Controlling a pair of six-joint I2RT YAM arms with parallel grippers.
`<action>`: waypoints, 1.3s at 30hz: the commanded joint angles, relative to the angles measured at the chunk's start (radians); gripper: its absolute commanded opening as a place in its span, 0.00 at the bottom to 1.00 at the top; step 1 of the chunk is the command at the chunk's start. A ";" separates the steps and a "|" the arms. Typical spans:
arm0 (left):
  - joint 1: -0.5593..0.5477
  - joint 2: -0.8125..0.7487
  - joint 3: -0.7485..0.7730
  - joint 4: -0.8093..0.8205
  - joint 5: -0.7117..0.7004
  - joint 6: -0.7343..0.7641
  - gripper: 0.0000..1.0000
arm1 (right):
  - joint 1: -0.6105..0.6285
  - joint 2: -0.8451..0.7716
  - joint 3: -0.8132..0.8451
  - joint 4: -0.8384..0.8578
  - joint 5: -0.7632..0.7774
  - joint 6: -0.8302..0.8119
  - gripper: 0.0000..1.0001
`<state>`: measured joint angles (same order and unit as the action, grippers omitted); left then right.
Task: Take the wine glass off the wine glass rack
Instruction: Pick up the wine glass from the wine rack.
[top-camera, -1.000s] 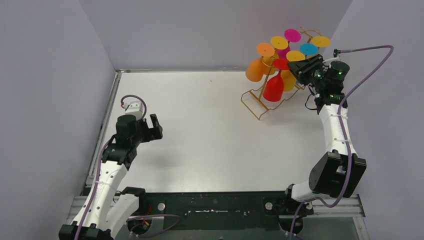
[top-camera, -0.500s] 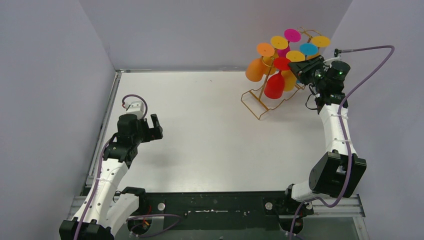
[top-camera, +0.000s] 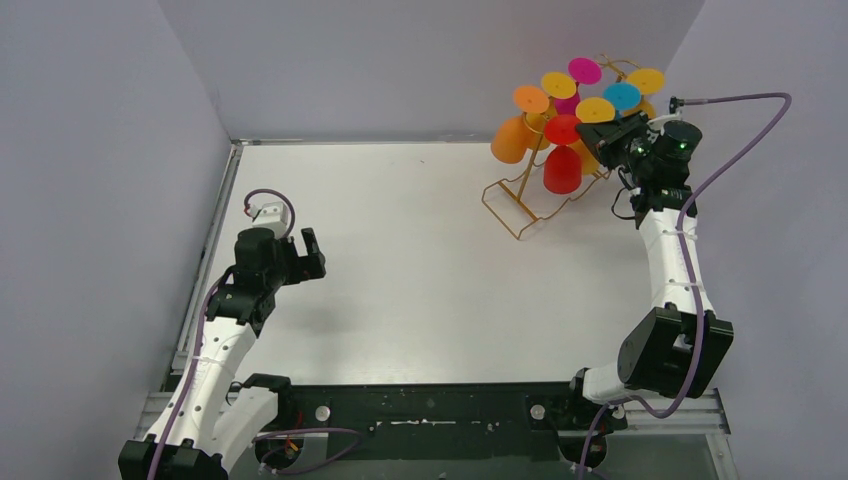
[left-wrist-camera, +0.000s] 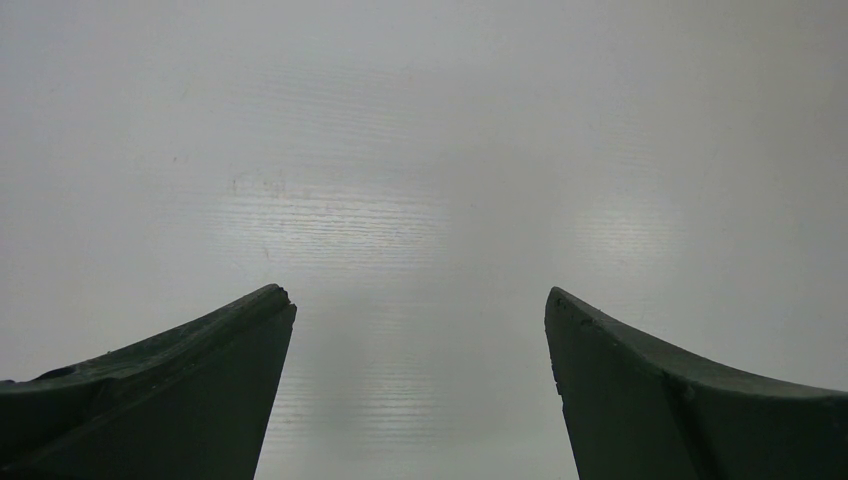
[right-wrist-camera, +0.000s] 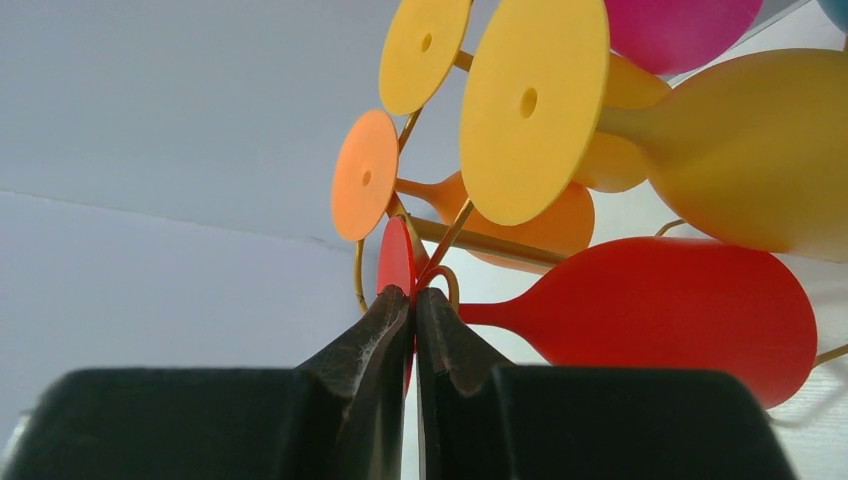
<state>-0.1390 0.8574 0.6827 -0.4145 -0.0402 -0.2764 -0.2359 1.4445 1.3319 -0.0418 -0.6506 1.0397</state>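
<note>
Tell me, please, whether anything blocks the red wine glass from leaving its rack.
A hook of the wine glass rack apparently rings the red wine glass's stem, and a yellow wine glass hangs close beside. The right gripper pinches the red foot.

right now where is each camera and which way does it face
top: above and behind the robot, looking down on the table; shows left end effector and right end effector.
left wrist: rides the left wrist, facing bare table; its open fingers show.
right wrist: rides the right wrist, facing the rack; its fingers are shut on the red glass foot.
shared: top and right wrist both show the red glass.
</note>
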 joint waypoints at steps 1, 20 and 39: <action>-0.004 -0.003 0.012 0.033 -0.003 0.013 0.95 | -0.009 -0.046 0.029 0.025 -0.013 0.024 0.05; -0.004 0.003 0.013 0.032 -0.001 0.013 0.95 | -0.060 -0.093 -0.073 0.161 -0.058 0.211 0.00; -0.005 0.004 0.015 0.031 0.000 0.011 0.95 | -0.074 -0.150 -0.135 0.154 -0.062 0.233 0.00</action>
<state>-0.1390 0.8627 0.6827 -0.4145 -0.0399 -0.2764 -0.3016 1.3468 1.2045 0.0544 -0.6960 1.2552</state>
